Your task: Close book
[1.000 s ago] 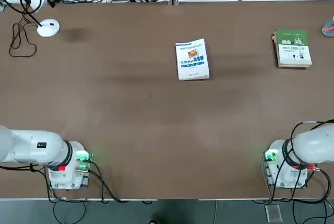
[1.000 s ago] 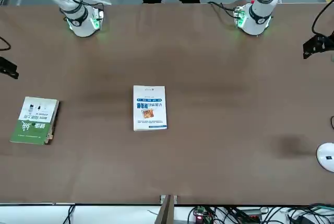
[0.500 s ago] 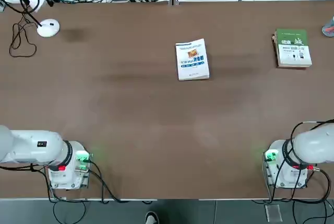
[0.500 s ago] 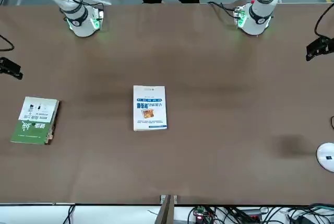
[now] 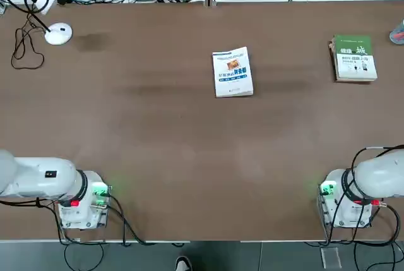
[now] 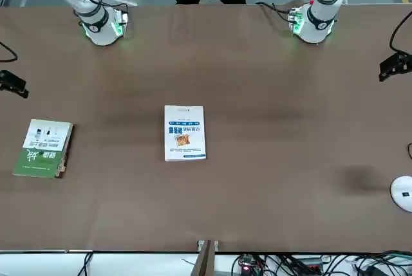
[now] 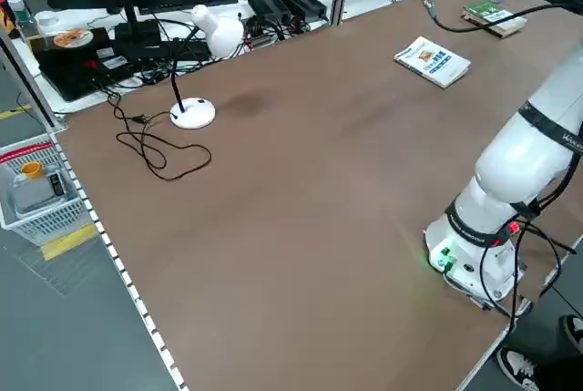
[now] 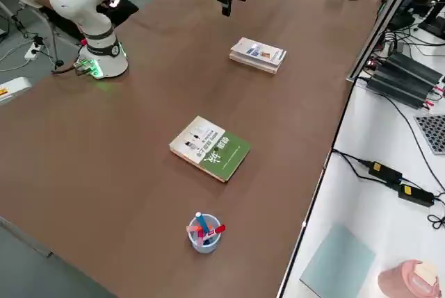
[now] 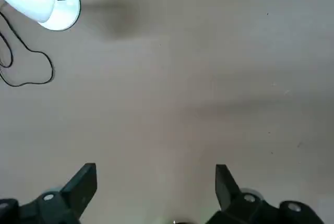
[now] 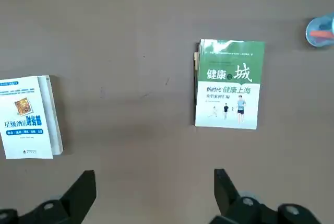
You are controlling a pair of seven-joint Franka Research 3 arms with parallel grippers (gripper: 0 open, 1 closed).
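1. The book (image 5: pixel 233 73) is a thin paperback; its white cover carries blue text, a blue band and a small orange picture.
2. It is closed, front cover up; in the right wrist view a strip of pages shows beyond the cover's edge.
3. It lies flat on the table (image 5: pixel 183 151); in the top view it sits left of the green-and-white book (image 5: pixel 355 59), well apart from it and roughly level with it.

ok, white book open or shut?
Shut: the white book lies flat, front cover up over its pages, no spread showing. Both arms sit clear of it.
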